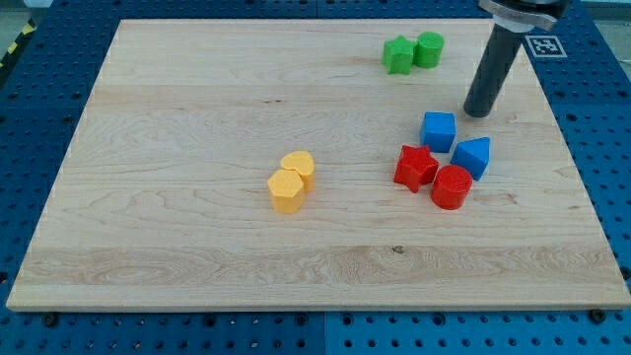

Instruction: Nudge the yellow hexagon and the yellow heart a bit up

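The yellow hexagon [286, 190] sits near the middle of the wooden board [197, 118]. The yellow heart [299, 166] touches it on its upper right. My tip [478, 110] rests on the board at the view's upper right, just above and right of the blue cube [439, 130]. It is far to the right of both yellow blocks and touches no block.
A red star [416, 167], a red cylinder [452, 187] and a blue triangular block [472, 156] cluster below the blue cube. A green star-like block [398, 55] and a green cylinder [429, 48] stand near the board's top edge.
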